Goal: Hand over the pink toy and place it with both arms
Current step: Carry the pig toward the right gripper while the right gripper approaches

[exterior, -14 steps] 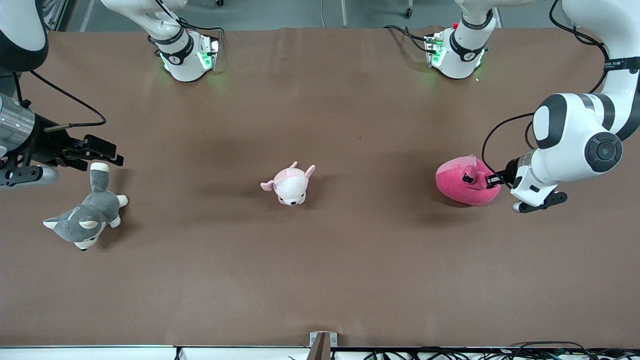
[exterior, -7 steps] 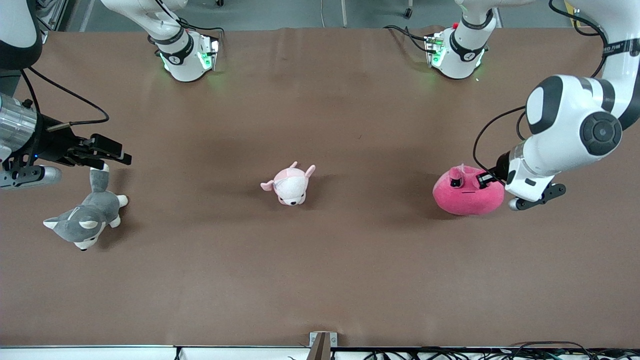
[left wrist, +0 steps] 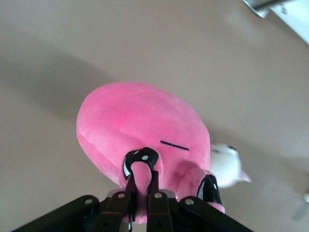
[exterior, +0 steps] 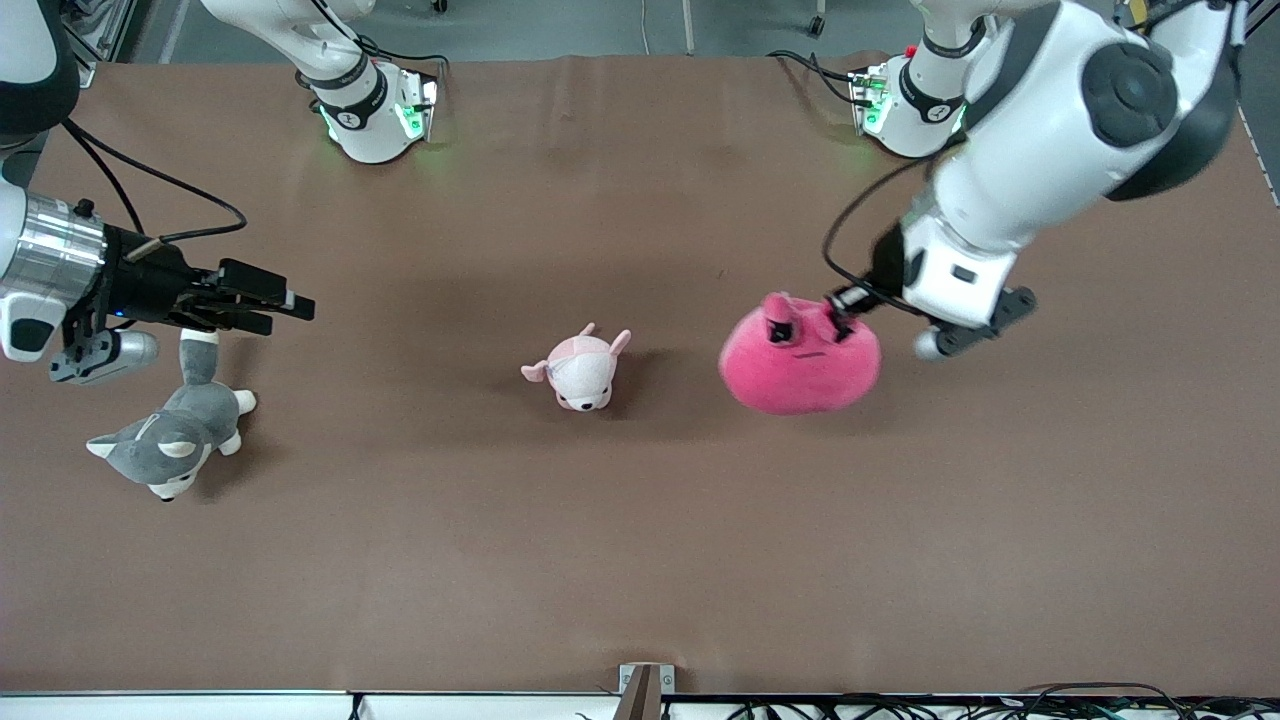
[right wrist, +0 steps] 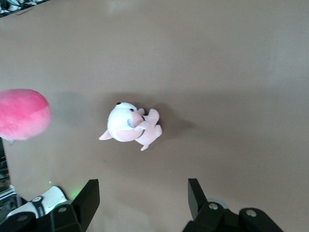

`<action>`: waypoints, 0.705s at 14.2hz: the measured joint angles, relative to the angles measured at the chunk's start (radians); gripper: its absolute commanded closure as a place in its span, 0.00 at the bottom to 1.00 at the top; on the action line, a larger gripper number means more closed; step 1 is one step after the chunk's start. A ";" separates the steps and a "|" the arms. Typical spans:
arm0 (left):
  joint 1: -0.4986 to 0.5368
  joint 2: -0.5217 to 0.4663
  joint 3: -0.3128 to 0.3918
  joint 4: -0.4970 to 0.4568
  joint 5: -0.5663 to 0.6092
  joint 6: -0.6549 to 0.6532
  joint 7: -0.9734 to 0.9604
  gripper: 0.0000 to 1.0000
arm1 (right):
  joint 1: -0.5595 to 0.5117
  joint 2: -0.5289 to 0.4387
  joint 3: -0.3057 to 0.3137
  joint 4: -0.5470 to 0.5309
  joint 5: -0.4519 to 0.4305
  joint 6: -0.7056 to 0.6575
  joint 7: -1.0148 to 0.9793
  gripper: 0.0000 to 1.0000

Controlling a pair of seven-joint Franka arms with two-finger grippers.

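Hot-pink rounded plush toy (exterior: 800, 362), aloft over the brown counter (exterior: 640, 520).
Right gripper (exterior: 262, 300): fingers apart, above grey husky plush (exterior: 172, 432). Pale pink-and-white plush (exterior: 580, 368) at centre. Toy: dark angry eyes, thin mouth line; left gripper (exterior: 842, 308) fingers clamped on its ear.

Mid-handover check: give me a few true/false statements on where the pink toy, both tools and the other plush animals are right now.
1. The left tool is shut on the pink toy. True.
2. The pink toy rests on the table. False: it hangs in the air.
3. The right tool is open and holds nothing. True.
4. The grey plush lies at the left arm's end of the table. False: it lies at the right arm's end.
5. The pale pink plush is in the right tool. False: it lies on the table.
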 measured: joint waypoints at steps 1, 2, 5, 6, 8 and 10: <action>-0.047 0.019 -0.002 0.035 -0.004 0.001 -0.068 1.00 | 0.008 0.004 0.000 0.000 0.008 0.000 0.000 0.20; -0.097 0.044 -0.002 0.067 -0.005 0.010 -0.131 1.00 | 0.019 0.006 0.001 0.000 0.011 -0.001 0.000 0.20; -0.242 0.130 -0.001 0.108 -0.005 0.147 -0.312 1.00 | 0.075 0.008 0.003 0.000 0.020 0.000 0.013 0.21; -0.282 0.157 0.000 0.112 -0.004 0.207 -0.366 1.00 | 0.098 0.008 0.004 0.000 0.028 0.003 0.032 0.21; -0.338 0.201 0.002 0.117 -0.004 0.321 -0.442 1.00 | 0.138 0.008 0.004 0.001 0.033 0.006 0.067 0.21; -0.367 0.223 0.002 0.123 -0.004 0.395 -0.477 1.00 | 0.161 0.008 0.004 0.000 0.033 -0.002 0.076 0.24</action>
